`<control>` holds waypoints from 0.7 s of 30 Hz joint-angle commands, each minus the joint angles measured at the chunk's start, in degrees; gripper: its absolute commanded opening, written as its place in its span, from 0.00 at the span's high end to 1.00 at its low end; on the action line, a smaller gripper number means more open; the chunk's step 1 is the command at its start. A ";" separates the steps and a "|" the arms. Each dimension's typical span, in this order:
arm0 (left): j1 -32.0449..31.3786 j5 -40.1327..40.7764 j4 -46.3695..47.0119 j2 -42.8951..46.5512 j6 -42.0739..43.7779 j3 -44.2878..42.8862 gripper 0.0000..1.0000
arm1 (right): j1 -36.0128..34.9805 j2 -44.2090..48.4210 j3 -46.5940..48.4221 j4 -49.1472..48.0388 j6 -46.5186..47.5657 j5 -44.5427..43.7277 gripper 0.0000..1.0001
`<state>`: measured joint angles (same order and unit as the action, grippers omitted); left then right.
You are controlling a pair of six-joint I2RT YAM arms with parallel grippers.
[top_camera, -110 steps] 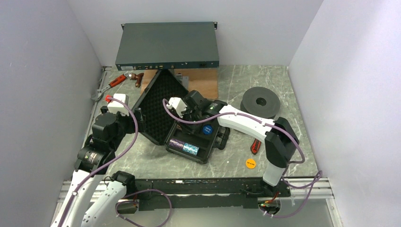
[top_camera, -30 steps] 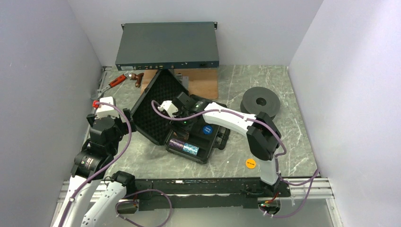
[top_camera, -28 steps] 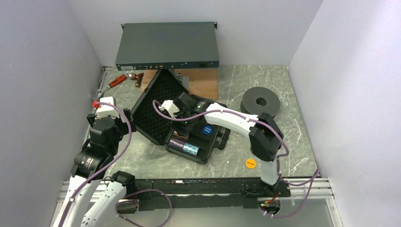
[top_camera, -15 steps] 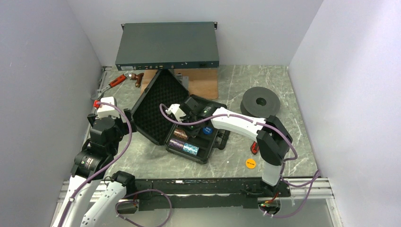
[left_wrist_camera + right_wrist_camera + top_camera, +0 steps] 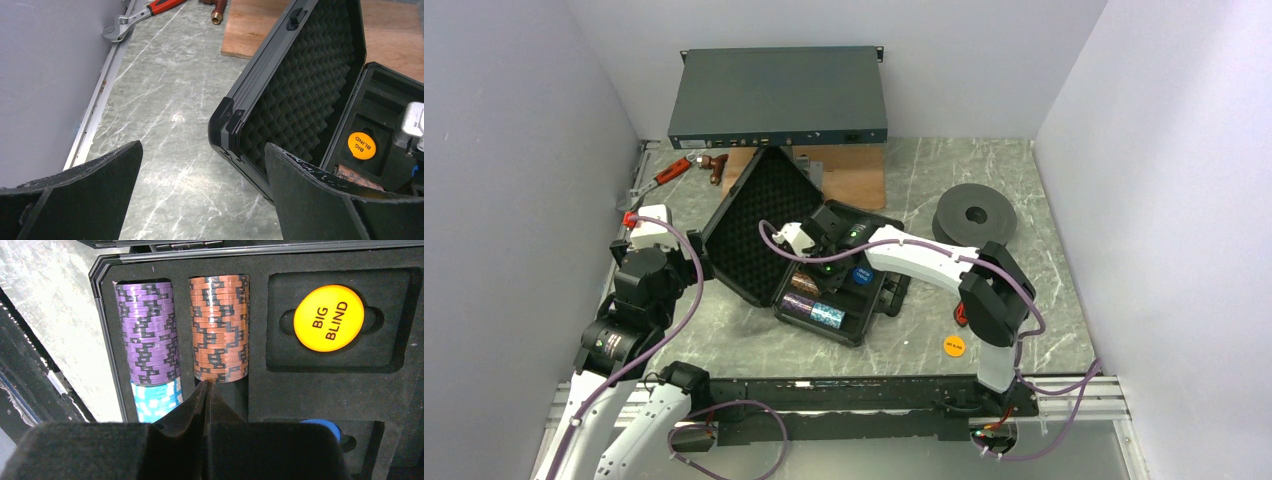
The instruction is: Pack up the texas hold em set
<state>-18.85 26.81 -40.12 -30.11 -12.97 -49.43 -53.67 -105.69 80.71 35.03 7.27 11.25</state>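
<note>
Black case (image 5: 754,230) sits mid-table, lid propped open toward the left edge so the slots are reachable. Left gripper (image 5: 202,147) is wide open and empty beside the lid. Right gripper (image 5: 206,390) is pinched shut on nothing, tip at the brown roll (image 5: 219,327), probably nudging it home beside the purple roll (image 5: 147,332) and teal roll (image 5: 155,400). Big Blind disc (image 5: 328,318) is in its pocket. Orange disc (image 5: 954,346) lies loose by the table's near edge. Blue disc (image 5: 322,427) is mostly hidden behind the gripper.

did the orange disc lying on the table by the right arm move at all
No. The orange disc lies in the same spot, just as far from the black near rail as before.
</note>
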 commanded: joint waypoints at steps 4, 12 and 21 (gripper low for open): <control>-0.13 -0.70 2.06 -0.01 0.54 -1.37 0.01 | -0.03 -2.50 4.61 -2.70 1.29 -0.38 1.00; -0.07 -3.51 3.20 0.41 1.24 -0.81 0.01 | 0.02 3.62 2.82 -2.32 -0.34 -3.65 1.00; 0.13 -18.21 8.38 -0.22 5.25 0.91 0.01 | 2.43 21.30 -9.39 -5.79 -10.39 -18.55 0.57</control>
<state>-18.83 18.17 -37.06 -30.09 -10.63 -49.06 -53.36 -93.12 75.75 33.34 2.98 1.63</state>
